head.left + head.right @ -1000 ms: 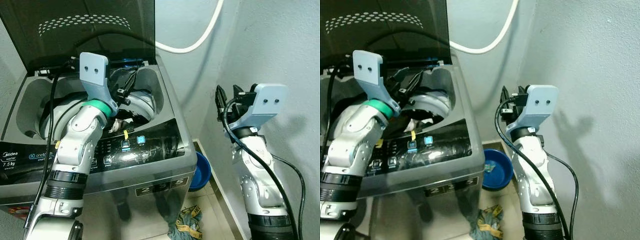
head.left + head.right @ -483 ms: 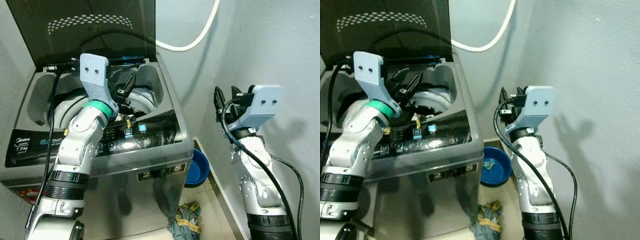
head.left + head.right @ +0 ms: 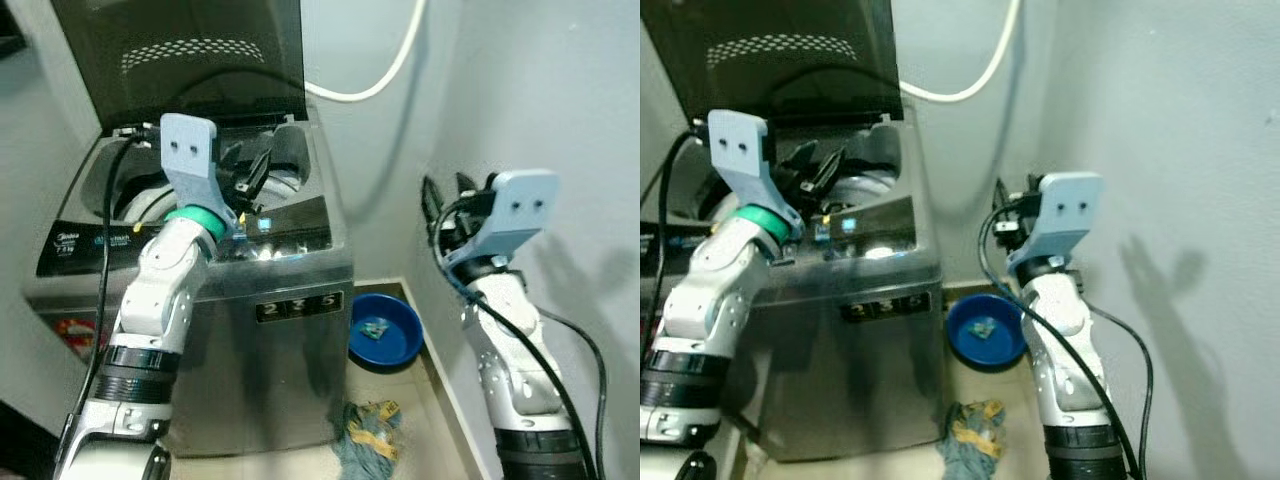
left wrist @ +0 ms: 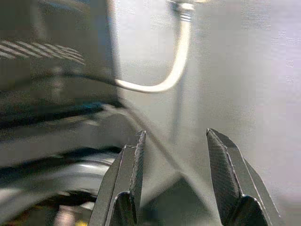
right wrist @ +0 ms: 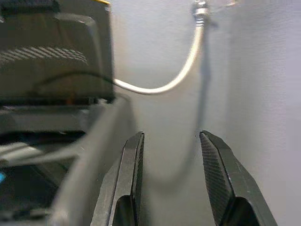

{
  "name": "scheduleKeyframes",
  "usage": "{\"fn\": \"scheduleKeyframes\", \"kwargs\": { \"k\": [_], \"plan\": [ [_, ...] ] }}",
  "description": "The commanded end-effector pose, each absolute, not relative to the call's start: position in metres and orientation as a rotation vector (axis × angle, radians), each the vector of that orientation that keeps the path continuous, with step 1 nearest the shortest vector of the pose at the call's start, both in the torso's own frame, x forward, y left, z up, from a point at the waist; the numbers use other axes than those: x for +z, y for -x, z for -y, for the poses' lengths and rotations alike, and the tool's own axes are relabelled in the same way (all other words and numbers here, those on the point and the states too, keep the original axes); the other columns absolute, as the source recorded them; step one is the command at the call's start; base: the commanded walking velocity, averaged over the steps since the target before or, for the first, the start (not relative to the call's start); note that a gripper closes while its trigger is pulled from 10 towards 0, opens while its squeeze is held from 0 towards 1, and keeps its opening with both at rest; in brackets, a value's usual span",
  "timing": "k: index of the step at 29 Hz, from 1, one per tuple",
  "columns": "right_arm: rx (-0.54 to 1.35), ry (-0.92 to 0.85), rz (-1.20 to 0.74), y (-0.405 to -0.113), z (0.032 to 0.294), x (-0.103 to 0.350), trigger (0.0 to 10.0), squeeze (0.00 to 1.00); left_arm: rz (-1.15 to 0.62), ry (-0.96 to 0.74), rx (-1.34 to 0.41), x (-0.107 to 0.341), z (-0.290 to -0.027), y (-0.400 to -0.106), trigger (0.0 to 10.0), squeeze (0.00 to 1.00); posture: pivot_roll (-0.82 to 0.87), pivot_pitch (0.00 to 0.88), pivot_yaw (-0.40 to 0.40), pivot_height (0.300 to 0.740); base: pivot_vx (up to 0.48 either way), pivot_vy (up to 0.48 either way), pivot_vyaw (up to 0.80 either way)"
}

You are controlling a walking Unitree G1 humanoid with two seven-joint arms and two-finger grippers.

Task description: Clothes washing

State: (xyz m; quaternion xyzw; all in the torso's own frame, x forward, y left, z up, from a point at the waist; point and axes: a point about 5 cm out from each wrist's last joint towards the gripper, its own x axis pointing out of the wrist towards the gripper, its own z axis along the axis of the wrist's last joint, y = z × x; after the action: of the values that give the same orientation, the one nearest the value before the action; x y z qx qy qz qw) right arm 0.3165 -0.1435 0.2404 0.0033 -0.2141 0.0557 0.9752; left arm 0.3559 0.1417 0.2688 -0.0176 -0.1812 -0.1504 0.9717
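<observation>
A grey top-loading washing machine [image 3: 290, 330] stands ahead on the left with its dark lid [image 3: 190, 55] raised. My left gripper [image 3: 250, 175] hangs open and empty over the drum opening [image 3: 150, 200], near its right rim. Off to the right of the machine, my right gripper [image 3: 447, 195] is held up near the wall, open, nothing between its fingers [image 5: 127, 174]. A crumpled blue and yellow cloth [image 3: 368, 428] lies on the floor at the machine's front right corner. In the left wrist view the fingers [image 4: 129, 174] stand apart above the machine's right edge.
A blue bowl [image 3: 385, 335] sits on the floor between the machine and the wall. A white hose [image 3: 385, 75] curves down the grey wall behind the lid. Grey walls close in behind and to the right; a strip of tiled floor runs between.
The camera has drawn back and lowered, so the machine's front and the floor now show more. Both grippers keep the same open pose.
</observation>
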Motion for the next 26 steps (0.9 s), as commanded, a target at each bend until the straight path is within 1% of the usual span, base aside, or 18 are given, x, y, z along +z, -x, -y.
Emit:
{"fn": "scheduleKeyframes", "kwargs": {
  "k": [1, 5, 9, 11, 12, 17, 19, 22, 23, 25, 26],
  "plan": [
    [0.125, -0.001, 0.439, -0.316, 0.141, 0.241, 10.0, 0.00, 0.353, 0.026, -0.294, 0.265, -0.144, -0.357, 10.0, 0.00, -0.01, 0.000, 0.059, 0.740, -0.386, 0.000, 0.00],
    [0.129, 0.005, 0.438, -0.317, 0.140, 0.241, 10.0, 0.00, 0.354, 0.027, -0.294, 0.265, -0.143, -0.357, 10.0, 0.00, -0.01, 0.000, 0.057, 0.740, -0.373, 0.000, 0.00],
    [0.146, 0.035, 0.434, -0.317, 0.138, 0.239, 10.0, 0.00, 0.356, 0.030, -0.292, 0.265, -0.143, -0.358, 10.0, 0.00, -0.01, 0.000, 0.056, 0.740, -0.190, 0.000, 0.12],
    [0.156, 0.055, 0.433, -0.317, 0.137, 0.238, 10.0, 0.00, 0.354, 0.031, -0.292, 0.265, -0.143, -0.358, 10.0, 0.00, -0.01, 0.000, 0.055, 0.740, 0.000, 0.000, 0.79],
    [0.180, 0.097, 0.424, -0.316, 0.133, 0.235, 10.0, 0.00, 0.347, 0.032, -0.295, 0.263, -0.141, -0.358, 10.0, 0.00, -0.01, 0.000, 0.055, 0.740, 0.000, 0.000, 0.79],
    [0.246, 0.140, 0.393, -0.313, 0.126, 0.222, 10.0, 0.00, 0.314, 0.002, -0.322, 0.252, -0.135, -0.356, 10.0, 0.00, -0.01, 0.000, 0.054, 0.740, 0.000, 0.000, 0.79],
    [0.329, 0.141, 0.328, -0.308, 0.122, 0.202, 10.0, 0.00, 0.270, -0.042, -0.355, 0.235, -0.126, -0.352, 10.0, 0.00, 0.00, 0.000, 0.054, 0.740, 0.000, 0.000, 0.79],
    [0.365, 0.137, 0.291, -0.305, 0.120, 0.191, 10.0, 0.00, 0.243, -0.055, -0.368, 0.224, -0.123, -0.349, 10.0, 0.00, 0.00, 0.000, 0.054, 0.740, 0.000, 0.000, 0.79],
    [0.404, 0.132, 0.236, -0.301, 0.120, 0.174, 10.0, 0.00, 0.198, -0.077, -0.382, 0.207, -0.120, -0.345, 10.0, 0.00, 0.00, 0.000, 0.054, 0.740, 0.000, 0.000, 0.79],
    [0.404, 0.132, 0.236, -0.301, 0.120, 0.174, 10.0, 0.00, 0.198, -0.077, -0.382, 0.207, -0.120, -0.345, 10.0, 0.00, 0.00, 0.000, 0.054, 0.740, 0.000, 0.000, 0.79],
    [0.431, 0.135, 0.192, -0.297, 0.120, 0.161, 10.0, 0.00, 0.161, -0.099, -0.393, 0.193, -0.117, -0.342, 10.0, 0.00, 0.00, 0.001, 0.054, 0.740, 0.000, 0.000, 0.79]
  ]
}}
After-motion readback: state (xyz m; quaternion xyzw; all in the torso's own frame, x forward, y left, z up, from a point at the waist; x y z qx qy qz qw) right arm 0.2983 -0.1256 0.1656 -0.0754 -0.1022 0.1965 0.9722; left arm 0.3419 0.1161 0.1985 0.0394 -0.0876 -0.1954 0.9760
